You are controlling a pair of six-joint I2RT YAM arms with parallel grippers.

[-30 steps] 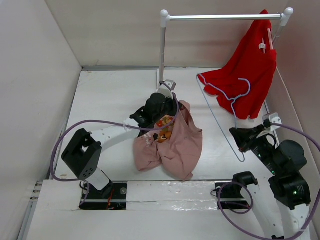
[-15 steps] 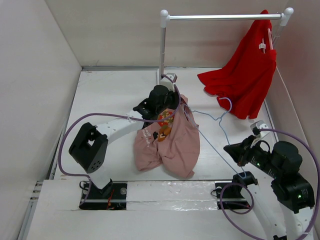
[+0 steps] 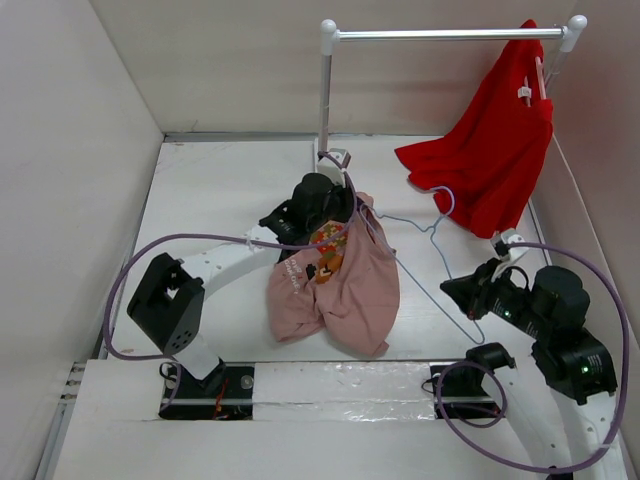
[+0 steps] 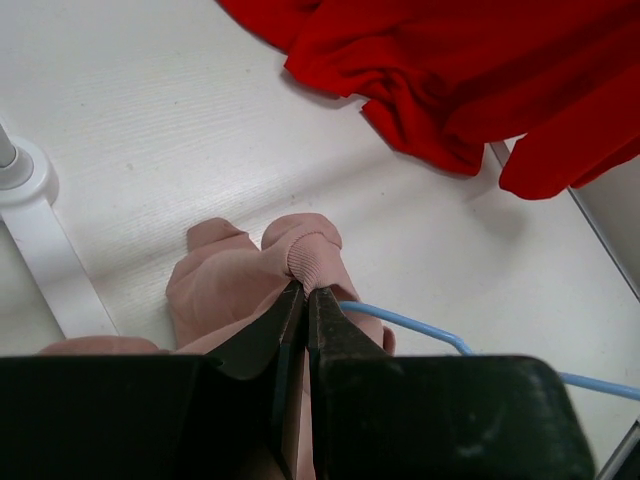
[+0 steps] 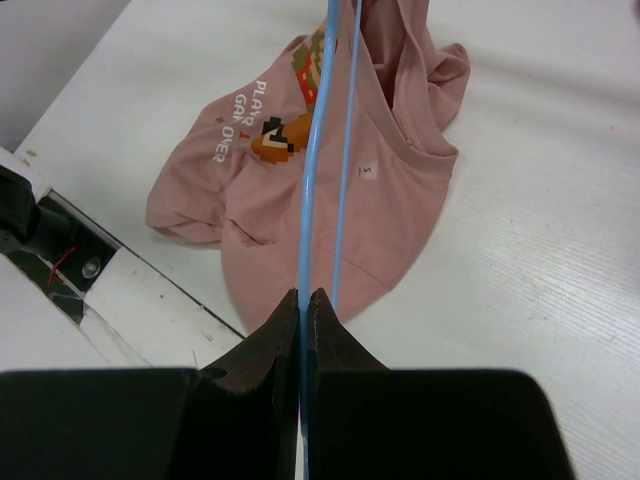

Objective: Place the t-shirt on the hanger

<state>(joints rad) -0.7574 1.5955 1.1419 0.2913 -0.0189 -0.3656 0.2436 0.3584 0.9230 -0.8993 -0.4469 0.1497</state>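
White table (image 3: 200,200): right gripper (image 5: 303,295), clamped on the thin bluish wire hanger (image 5: 311,180), has swung it up to the dusty-pink cloth t-shirt (image 3: 345,290) whose collar the left gripper (image 4: 305,290) pinches shut, so threading's probably next.

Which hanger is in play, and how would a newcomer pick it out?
Start at the white clothes rail at the back, where a bright red garment hangs. Just in front of it, a thin pale lavender-blue wire hanger slants toward the dusty pink cloth t-shirt, pinched in the right hand. Unlike the looping purple cables, it is a stiff triangle with a small hook.
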